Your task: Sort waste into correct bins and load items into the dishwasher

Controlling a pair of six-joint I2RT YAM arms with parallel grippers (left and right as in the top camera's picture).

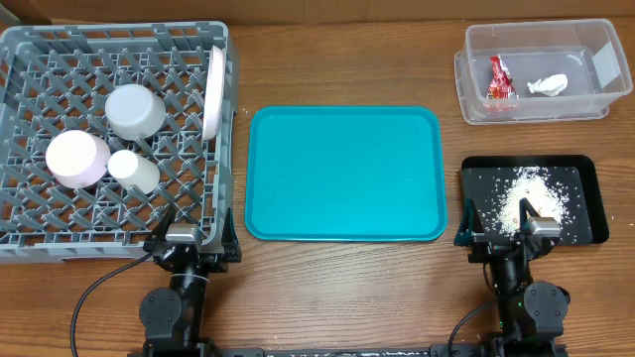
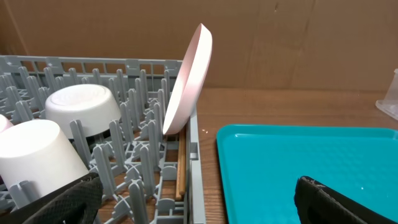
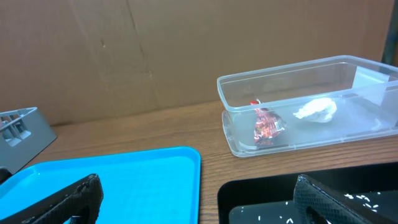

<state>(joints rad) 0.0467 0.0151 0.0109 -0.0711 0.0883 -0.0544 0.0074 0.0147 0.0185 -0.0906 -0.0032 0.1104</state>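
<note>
Wooden table front: arms folded low, left gripper and right gripper gaping, empty.

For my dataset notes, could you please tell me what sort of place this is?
Likely a lab mock-up of kitchen clean-up: grey dish rack, clear tub and black tray on a wooden table, cardboard backdrop.

Two bowls, one cup, one plate

Both arms are black, stacked from rounded joint housings. The left arm and the right arm each wear a silvery-grey block at the wrist and trail a thin black cable. On the left gripper the fingers are matte black, faintly textured.
</note>
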